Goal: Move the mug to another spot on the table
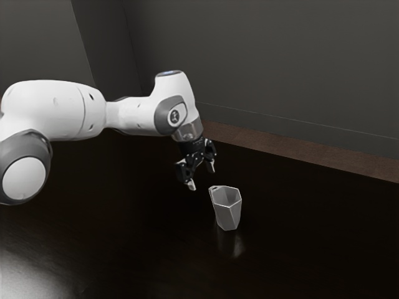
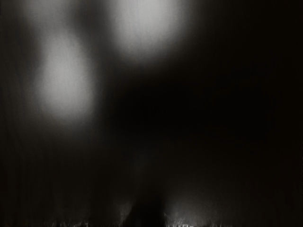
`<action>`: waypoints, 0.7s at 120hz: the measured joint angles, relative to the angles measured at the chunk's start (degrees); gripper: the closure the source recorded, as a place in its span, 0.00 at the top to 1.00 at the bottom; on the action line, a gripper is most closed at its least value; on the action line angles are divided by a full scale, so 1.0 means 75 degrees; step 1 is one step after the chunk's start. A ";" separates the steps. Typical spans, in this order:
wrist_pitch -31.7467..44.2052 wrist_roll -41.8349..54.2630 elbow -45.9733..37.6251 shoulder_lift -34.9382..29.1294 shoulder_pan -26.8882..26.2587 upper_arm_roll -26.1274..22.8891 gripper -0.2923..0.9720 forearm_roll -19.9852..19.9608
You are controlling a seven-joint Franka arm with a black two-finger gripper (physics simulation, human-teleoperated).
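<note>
While the gripper (image 1: 199,173) hangs released and empty, above and beside the mug (image 1: 225,208), an off-centre descent could clip the rim and topple it on the desk (image 1: 93,249).

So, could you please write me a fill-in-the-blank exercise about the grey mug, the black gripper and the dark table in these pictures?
1. The grey faceted mug stands ____ on the dark glossy table.
2. The black two-finger gripper hangs above the table, to the exterior view's ____ of the mug, not touching it.
3. The gripper is ____ and holds nothing.

Missing words: upright; left; open.
</note>
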 joint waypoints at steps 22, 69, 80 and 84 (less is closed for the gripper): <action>0.0190 -0.0374 0.0000 0.0096 -0.0164 -0.0087 0.77 0.0010; 0.0591 -0.0832 -0.0115 0.0250 -0.0232 -0.0175 0.77 -0.0002; 0.0685 -0.0887 -0.0146 0.0286 -0.0235 -0.0214 0.77 0.0001; 0.0715 -0.0904 -0.0149 0.0299 -0.0240 -0.0219 0.77 0.0002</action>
